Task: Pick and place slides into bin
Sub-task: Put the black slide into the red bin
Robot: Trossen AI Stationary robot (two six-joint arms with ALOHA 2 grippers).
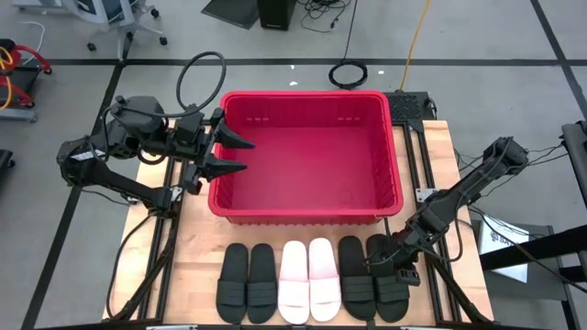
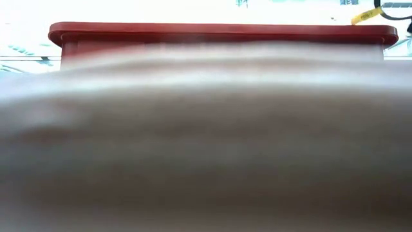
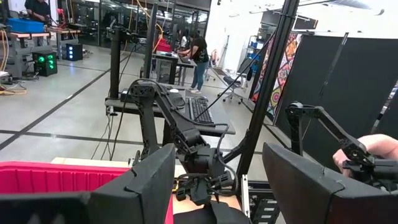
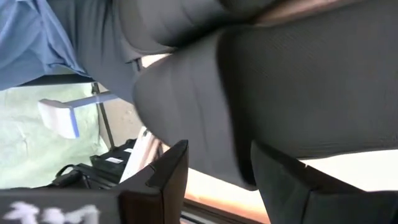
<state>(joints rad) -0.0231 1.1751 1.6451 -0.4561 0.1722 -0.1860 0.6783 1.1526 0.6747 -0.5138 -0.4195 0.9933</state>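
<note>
Across the worktop: bin: the red bin point(image 1: 307, 158) sits in the upper middle of the high view, its inside showing only bare red floor.
Slides: six slides lie in a row along the bottom edge, below the bin — a black pair point(image 1: 247, 282) on the left, the pale pink-white pair point(image 1: 309, 280) in the middle, a second black pair point(image 1: 373, 277) on the right.
Left gripper: the left gripper point(image 1: 229, 153) hangs at the bin's left wall, fingers spread wide apart and pointing over the rim, nothing between them.
Right gripper: the right gripper point(image 1: 390, 266) is down at the rightmost black slide, lower right of the high view; its fingertips are lost against the black strap from above.
Right wrist view: dark ribbed strap fills the frame just beyond the two fingers point(image 4: 161, 180), which stand apart; whether they touch the slide I can't tell.
Low view: almost wholly blocked by a pale blur close to the lens; only the bin's red rim point(image 2: 222, 30) peeks over the top.
Left wrist view: a strip of red bin wall point(image 3: 56, 177) at lower left, the right arm point(image 3: 180, 134) beyond, a person point(image 3: 200, 53) far off in the room.
</note>
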